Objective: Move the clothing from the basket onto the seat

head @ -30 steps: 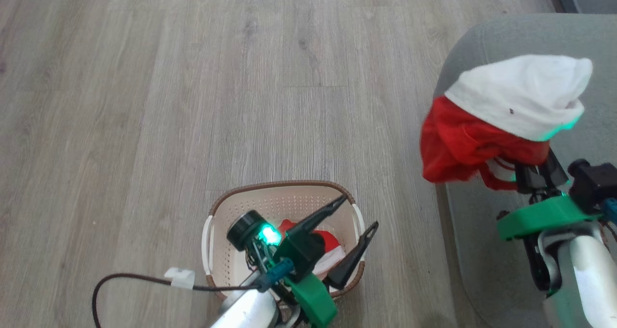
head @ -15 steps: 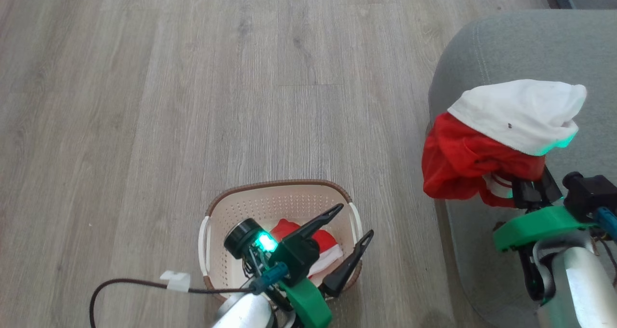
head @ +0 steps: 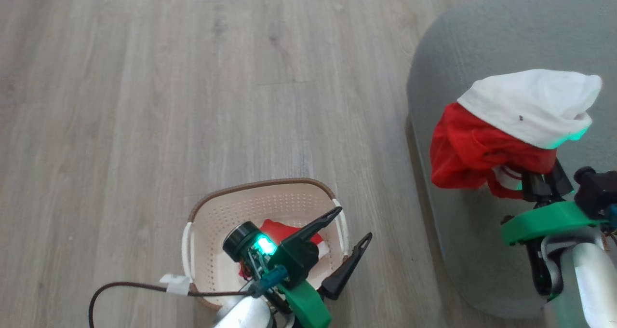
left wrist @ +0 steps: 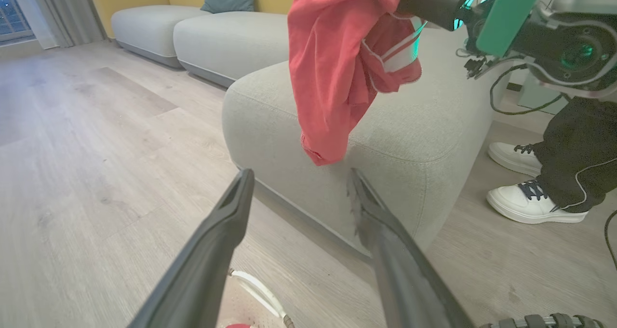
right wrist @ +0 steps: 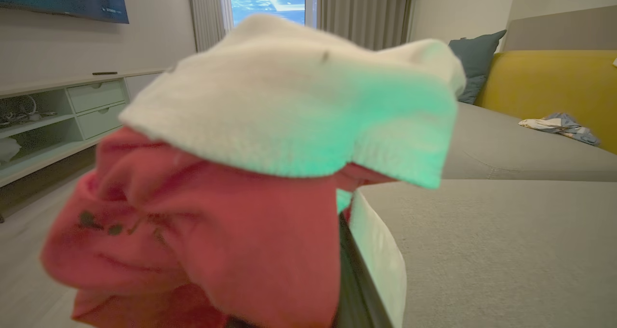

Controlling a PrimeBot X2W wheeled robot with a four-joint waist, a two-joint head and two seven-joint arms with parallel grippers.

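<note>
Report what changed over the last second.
The view panned right. The right gripper, jaws shut on the red-and-white clothing, carried it slightly farther over the seat. Nothing released. The left gripper stays open above the basket, with a red piece inside.

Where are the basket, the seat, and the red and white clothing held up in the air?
basket (head: 250,205), head view, perforated back wall.
seat (head: 482,38), head view, bare top near rounded corner.
red and white clothing (head: 525,101), head view, its white part.
</note>
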